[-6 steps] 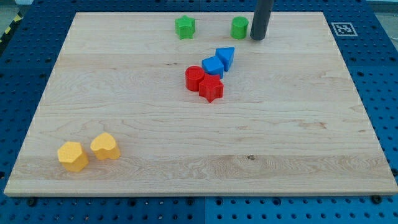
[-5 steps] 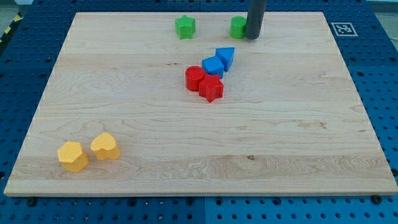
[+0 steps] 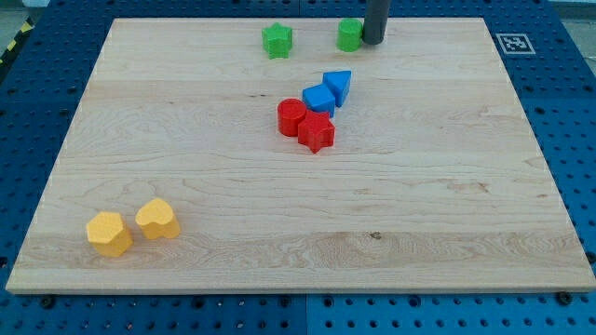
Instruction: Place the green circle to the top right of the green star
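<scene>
Sweeping from the view's left: two yellow blocks (image 3: 133,226) sitting side by side near the board's lower left corner, well apart from everything else. Farther right, near the top edge, the green star (image 3: 277,40), alone on bare wood. Below and right of it, toward five o'clock, a tight cluster: red circle (image 3: 291,117) touching red star (image 3: 317,132), with blue cube (image 3: 319,99) and blue triangle (image 3: 338,86) stacked up toward one o'clock from the reds. Then the green circle (image 3: 350,34), close to the top edge of the wooden board (image 3: 447,186), lying at roughly three o'clock from the green star, perhaps a touch higher, with a clear gap between them. Pressed against the circle's right flank, my tip (image 3: 373,42), a plain rod end with nothing to clench or release, only contact on the side of the block; rod body rising out of the top of the view. Key relation: circle at nine o'clock from my tip, so any push from here judged to send it leftward, toward the star, closing the gap without lifting it much toward the top. Probably close to a fair top-right placement already; little room left above before the board's edge. Risk judged: overshooting left until the circle ends up directly beside the star, or nudging it off the top edge.
</scene>
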`<move>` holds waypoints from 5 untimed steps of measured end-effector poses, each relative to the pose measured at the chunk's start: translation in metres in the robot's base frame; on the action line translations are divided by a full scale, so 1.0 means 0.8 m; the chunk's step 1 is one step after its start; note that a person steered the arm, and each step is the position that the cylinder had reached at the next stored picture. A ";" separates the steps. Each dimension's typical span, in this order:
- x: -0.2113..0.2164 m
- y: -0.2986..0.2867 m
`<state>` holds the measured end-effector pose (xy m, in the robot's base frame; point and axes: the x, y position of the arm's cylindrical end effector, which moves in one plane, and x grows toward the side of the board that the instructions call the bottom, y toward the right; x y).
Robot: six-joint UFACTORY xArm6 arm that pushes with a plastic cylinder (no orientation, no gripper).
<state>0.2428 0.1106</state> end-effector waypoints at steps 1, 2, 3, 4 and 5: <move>0.000 -0.002; 0.000 -0.013; 0.000 -0.027; 0.000 -0.040; 0.000 -0.063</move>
